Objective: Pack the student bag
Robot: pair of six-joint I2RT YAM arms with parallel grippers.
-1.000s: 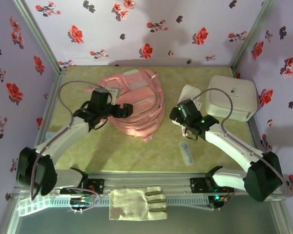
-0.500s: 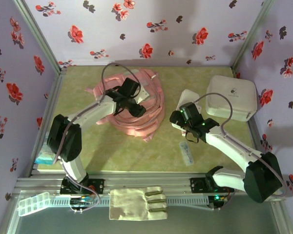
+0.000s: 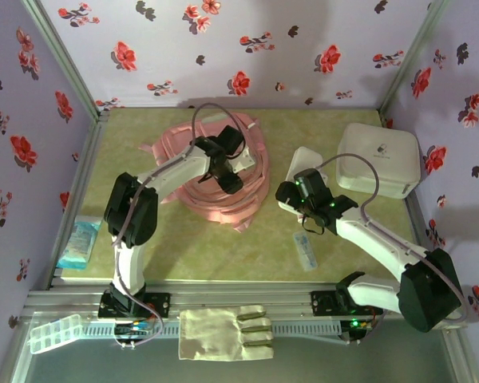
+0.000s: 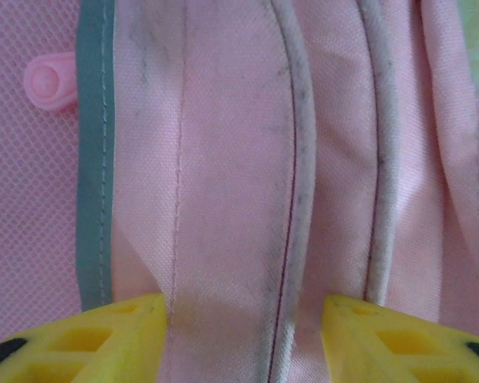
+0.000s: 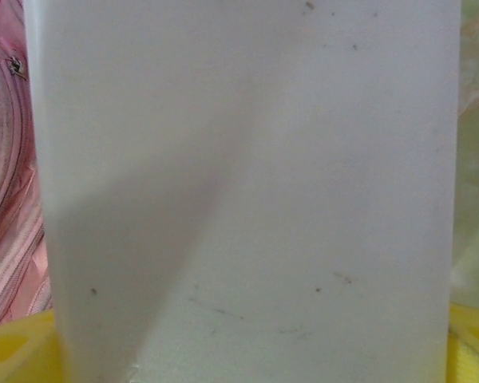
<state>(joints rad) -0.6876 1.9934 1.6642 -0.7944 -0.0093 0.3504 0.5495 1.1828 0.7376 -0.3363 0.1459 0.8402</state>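
While the left gripper [image 4: 243, 315] is closing on a fold of the student bag [image 3: 243, 195] — its yellow fingers [image 4: 88, 339] are still apart over the pink cloth — the right gripper [image 5: 247, 351] is clamped on a flat white box [image 5: 247, 175]. The bag lies flat, well to the left of the big white box [image 3: 379, 159], and the flat box sits between them, near the big one. This looks like the step of getting the bag open. Next, I think the left arm needs to lift that fold so a mouth shows — then the flat box can slide in. I cannot tell if the zip is undone.
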